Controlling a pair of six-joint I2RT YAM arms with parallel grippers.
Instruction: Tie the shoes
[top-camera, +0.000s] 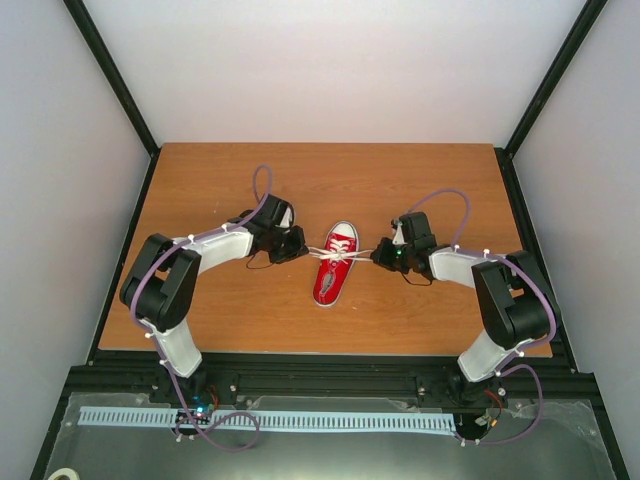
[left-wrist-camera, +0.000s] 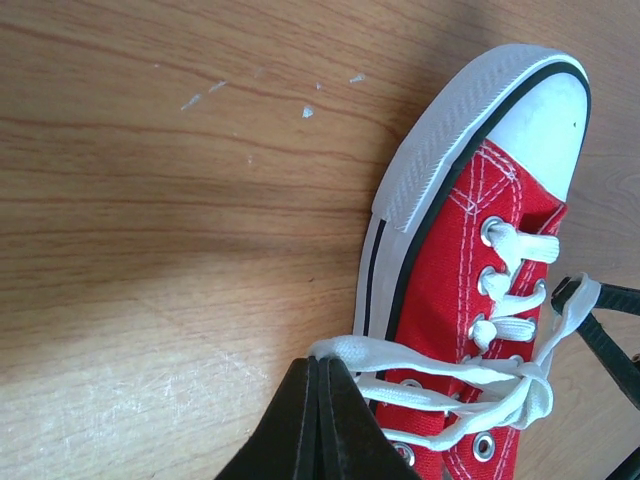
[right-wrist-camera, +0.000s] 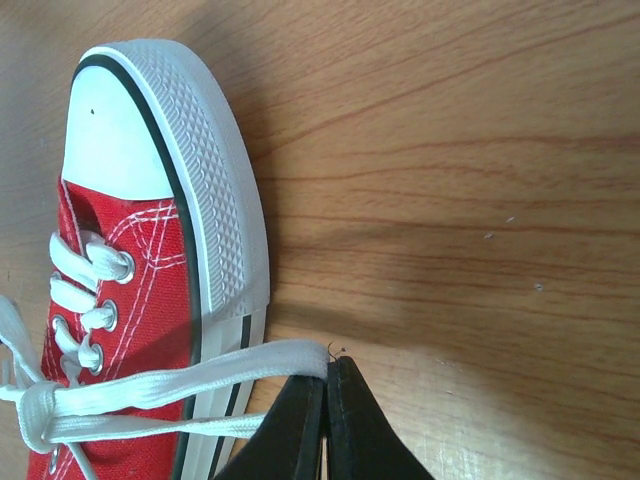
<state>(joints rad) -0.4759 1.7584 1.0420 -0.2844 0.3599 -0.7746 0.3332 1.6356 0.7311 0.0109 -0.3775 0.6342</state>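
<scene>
The red sneaker (top-camera: 334, 264) with white sole and toe cap lies in the middle of the table, toe pointing away from the arms. Its white laces (top-camera: 340, 254) stretch out sideways from a knot (left-wrist-camera: 535, 385) over the eyelets. My left gripper (top-camera: 299, 246) is just left of the shoe, shut on a lace loop (left-wrist-camera: 345, 350). My right gripper (top-camera: 380, 259) is just right of the shoe, shut on the other lace loop (right-wrist-camera: 290, 360). Both loops are pulled taut. The shoe also shows in the left wrist view (left-wrist-camera: 450, 290) and the right wrist view (right-wrist-camera: 140, 300).
The wooden table (top-camera: 220, 180) is ringed by a black frame and white walls. A perforated white rail (top-camera: 270, 420) runs along the near edge between the arm bases. Purple cables loop over both arms.
</scene>
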